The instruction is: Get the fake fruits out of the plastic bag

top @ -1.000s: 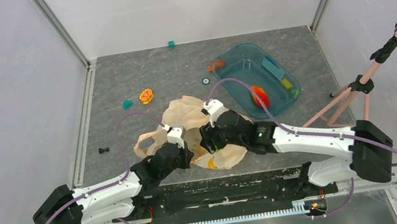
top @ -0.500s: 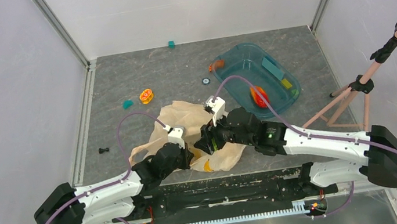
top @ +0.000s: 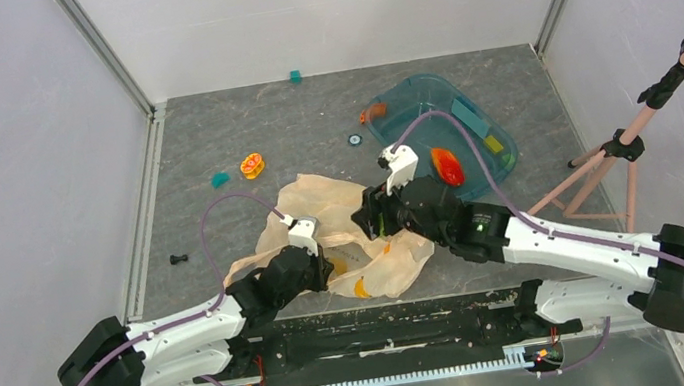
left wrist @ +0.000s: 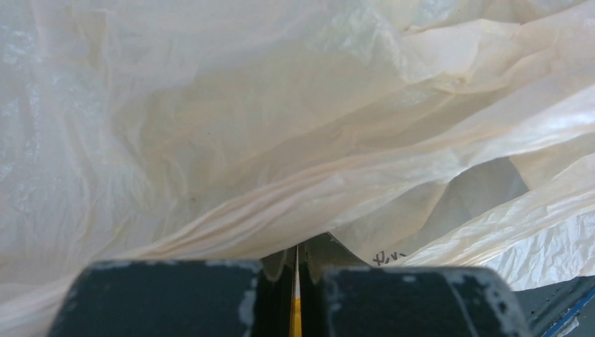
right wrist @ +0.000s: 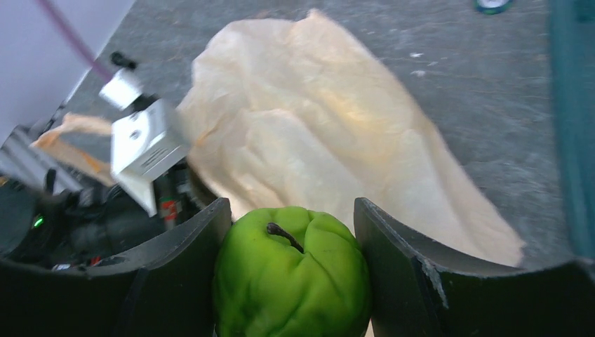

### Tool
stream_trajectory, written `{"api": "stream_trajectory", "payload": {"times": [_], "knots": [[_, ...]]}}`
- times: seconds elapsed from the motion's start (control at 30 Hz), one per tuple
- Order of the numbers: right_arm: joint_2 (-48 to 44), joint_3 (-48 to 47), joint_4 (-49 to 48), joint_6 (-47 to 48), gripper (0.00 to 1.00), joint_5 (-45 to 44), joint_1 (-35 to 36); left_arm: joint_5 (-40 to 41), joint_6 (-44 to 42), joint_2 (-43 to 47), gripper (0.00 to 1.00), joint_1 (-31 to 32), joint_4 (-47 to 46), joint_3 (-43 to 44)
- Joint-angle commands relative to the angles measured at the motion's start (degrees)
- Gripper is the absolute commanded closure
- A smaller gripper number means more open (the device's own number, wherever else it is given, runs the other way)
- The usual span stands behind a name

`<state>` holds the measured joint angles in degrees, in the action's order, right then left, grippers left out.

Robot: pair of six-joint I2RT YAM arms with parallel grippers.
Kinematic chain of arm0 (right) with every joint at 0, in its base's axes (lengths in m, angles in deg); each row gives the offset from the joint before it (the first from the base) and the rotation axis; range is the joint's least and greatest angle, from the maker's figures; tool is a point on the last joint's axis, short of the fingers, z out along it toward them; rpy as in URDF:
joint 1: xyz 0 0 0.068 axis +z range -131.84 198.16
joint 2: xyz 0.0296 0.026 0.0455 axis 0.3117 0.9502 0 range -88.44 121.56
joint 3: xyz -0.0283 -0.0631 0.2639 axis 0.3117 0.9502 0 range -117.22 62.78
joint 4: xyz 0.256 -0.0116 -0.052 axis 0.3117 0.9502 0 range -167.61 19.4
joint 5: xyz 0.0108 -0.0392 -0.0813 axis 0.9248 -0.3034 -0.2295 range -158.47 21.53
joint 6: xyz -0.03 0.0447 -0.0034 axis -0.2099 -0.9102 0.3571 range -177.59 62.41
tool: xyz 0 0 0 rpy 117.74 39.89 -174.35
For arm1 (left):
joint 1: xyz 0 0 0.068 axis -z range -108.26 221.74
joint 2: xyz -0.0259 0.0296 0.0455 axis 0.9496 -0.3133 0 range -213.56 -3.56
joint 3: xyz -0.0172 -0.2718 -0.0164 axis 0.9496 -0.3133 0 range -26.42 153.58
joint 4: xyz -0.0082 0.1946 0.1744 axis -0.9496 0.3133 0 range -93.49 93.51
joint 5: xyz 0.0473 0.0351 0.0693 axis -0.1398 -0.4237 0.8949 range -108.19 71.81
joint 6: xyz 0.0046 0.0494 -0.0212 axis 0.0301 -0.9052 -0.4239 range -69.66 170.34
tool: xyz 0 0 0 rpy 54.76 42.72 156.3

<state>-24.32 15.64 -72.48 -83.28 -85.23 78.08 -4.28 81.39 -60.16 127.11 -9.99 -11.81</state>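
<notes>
The right gripper [right wrist: 291, 210] held the green fruit [right wrist: 291, 281] just above the plastic bag [top: 324, 201]; the left gripper [left wrist: 296, 263] was pinched tight on that bag's near edge.

Green fruit [right wrist: 291, 277], glossy and lumpy, stem up, sits wedged in the right gripper [right wrist: 291, 232] above the plastic bag [top: 352, 222], which lies crumpled, pale peach and slack. Red-orange oval fruit [top: 446, 165] rests inside the teal tub [top: 402, 92].
</notes>
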Motion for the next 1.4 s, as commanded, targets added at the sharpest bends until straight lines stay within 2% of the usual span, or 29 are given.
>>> {"api": "stream_trajectory", "payload": {"times": [0.0,0.1,0.3,0.57,0.97,1.17,1.37], "knots": [[-1.0,-5.5,4.6,0.1,0.39,-2.6,-7.0,1.0,1.5,0.9,0.98,0.2,-1.4,0.8],[0.5,-6.5,5.9,1.9,0.39,1.7,-14.5,0.9,1.5,1.3,0.98,0.3,-1.3,0.6],[7.1,-10.7,8.8,6.7,0.40,2.0,-26.8,1.4,1.2,2.9,0.97,0.2,0.3,0.4],[19.2,-16.6,10.0,10.8,0.41,-0.9,-38.1,1.3,0.7,4.8,0.95,0.2,1.8,0.3],[39.2,-27.6,5.9,15.9,0.38,0.9,-39.6,0.4,1.2,5.0,0.95,0.2,1.7,0.3],[44.9,-29.4,4.3,16.5,0.29,2.1,-40.0,1.0,1.0,5.9,0.94,0.2,2.7,0.6],[47.5,-29.3,3.6,16.1,0.27,3.9,-40.4,2.0,0.5,5.8,0.94,0.2,4.4,1.6]]}}
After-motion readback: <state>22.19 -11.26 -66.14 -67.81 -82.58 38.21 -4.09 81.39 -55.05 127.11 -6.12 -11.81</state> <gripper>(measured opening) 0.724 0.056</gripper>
